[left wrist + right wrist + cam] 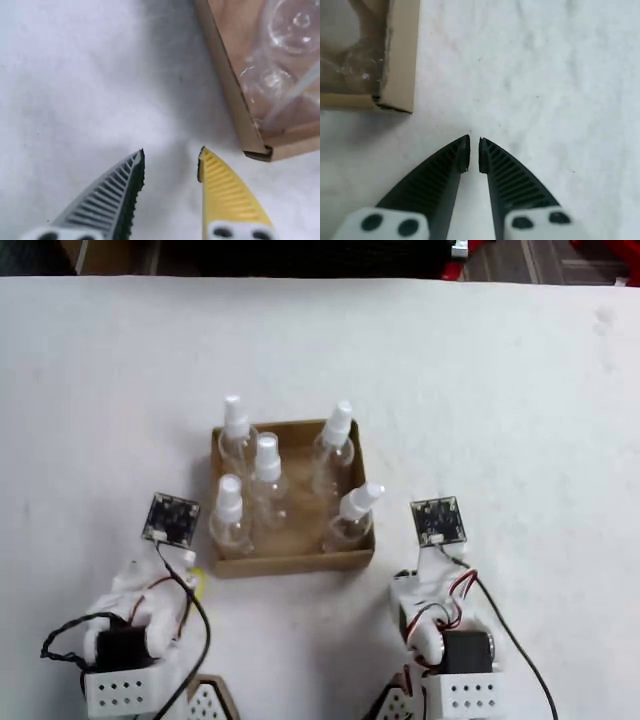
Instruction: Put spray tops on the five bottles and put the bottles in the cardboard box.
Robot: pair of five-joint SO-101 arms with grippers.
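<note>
White table (500,390), cardboard box (290,562) mid-table toward the arms' edge. All five bottles (268,475) stand inside it, each with a spray top (236,415) on. Looks like the task is done and only parking is left.

Left gripper (171,160): jaws moderately apart, empty, just off the box's corner on the left arm's side. Right gripper (474,150): jaws almost closed, just a slit, empty, off the other arm-side corner.

To finish well, pull straight back from the box, no sideways sweep at the walls. The right-hand bottles look tilted, so don't jolt the box.
</note>
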